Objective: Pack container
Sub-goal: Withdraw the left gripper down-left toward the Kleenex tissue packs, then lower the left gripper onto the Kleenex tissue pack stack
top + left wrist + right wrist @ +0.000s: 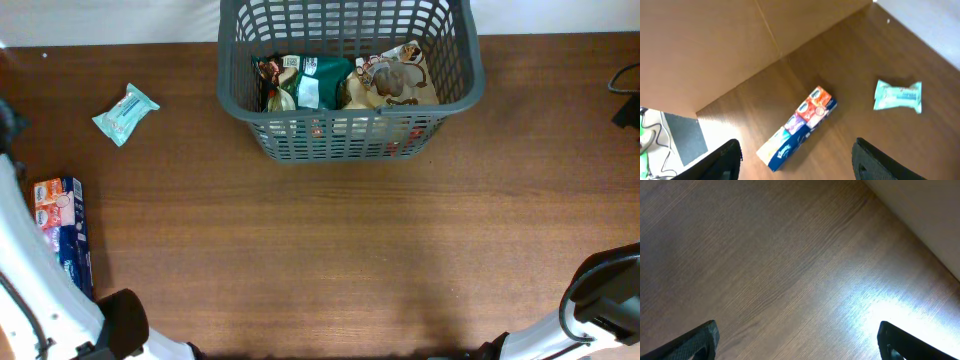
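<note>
The basket [462, 92] is seen at the upper centre of the overhead frame, with food packets [345, 82] already lying against its near wall. Two things lie outside it on the table [330, 250]: a teal packet [125, 113] at the upper left and a long tissue box [62, 235] at the left edge, well apart from the basket.

The left gripper [797, 167] is held part open, with nothing between its fingers. In the left wrist view the box [797, 127] lies just below centre, and the teal packet [898, 96] to the right. The right gripper [800, 345] is spread wide and likewise empty over bare wood at the lower right of the overhead frame.

The packing is judged partly done, and the box is judged the likely next pick for the left arm. The wrist should be turned so that the jaws close across the box's narrow width, near its mid-length, so that it does not tip when lifted. It should be carried clear above the basket rim. It is best lowered into the free space behind the packets, at the top of the frame, and released low rather than dropped.
</note>
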Robot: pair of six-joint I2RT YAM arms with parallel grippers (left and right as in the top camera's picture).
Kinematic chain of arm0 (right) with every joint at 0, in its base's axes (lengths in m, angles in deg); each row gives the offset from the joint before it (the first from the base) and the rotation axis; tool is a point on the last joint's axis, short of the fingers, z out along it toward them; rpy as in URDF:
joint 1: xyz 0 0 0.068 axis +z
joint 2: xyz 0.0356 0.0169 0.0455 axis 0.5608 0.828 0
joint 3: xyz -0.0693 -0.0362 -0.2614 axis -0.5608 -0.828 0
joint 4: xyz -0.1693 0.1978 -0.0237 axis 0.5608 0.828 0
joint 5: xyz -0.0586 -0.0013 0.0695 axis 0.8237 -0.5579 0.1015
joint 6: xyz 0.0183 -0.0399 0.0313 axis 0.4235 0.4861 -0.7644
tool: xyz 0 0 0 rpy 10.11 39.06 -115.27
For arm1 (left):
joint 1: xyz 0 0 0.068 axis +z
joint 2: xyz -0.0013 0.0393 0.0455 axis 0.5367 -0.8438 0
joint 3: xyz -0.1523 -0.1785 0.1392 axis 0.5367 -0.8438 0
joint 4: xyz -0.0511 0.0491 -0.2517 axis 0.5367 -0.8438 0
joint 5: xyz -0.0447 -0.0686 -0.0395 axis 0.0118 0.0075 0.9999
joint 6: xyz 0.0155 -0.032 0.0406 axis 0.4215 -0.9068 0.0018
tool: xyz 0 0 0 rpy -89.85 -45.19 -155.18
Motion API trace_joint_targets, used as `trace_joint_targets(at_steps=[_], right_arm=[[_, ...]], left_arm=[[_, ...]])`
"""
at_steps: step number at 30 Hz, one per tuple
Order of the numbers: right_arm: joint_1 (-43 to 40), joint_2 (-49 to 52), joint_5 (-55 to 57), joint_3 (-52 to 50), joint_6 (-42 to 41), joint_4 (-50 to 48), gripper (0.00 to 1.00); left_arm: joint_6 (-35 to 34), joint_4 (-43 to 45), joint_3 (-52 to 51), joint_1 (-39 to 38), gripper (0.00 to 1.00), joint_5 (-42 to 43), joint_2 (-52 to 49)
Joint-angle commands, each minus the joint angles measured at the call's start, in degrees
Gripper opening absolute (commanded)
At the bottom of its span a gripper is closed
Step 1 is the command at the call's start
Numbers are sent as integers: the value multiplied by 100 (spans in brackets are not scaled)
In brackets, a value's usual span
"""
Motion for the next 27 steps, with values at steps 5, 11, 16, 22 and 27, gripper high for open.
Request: trace_joint_targets(at_steps=[5, 11, 16, 22, 27], right_arm=[[4, -70, -9, -9, -44, -15, 99], [4, -70, -9, -9, -44, -15, 99], [4, -70, -9, -9, -44, -15, 99], [4, -70, -9, -9, -44, -15, 99], [4, -70, -9, -9, -44, -15, 99]], left_arm=[[2009, 297, -24, 811, 67, 2076, -55], [2540, 330, -601, 1576, 67, 2686, -184], [3034, 699, -1696, 1880, 67, 3458, -184], [3071, 1606, -3342, 1912, 67, 3458, -184], [3075, 2302, -4419, 1915, 67, 3082, -184]])
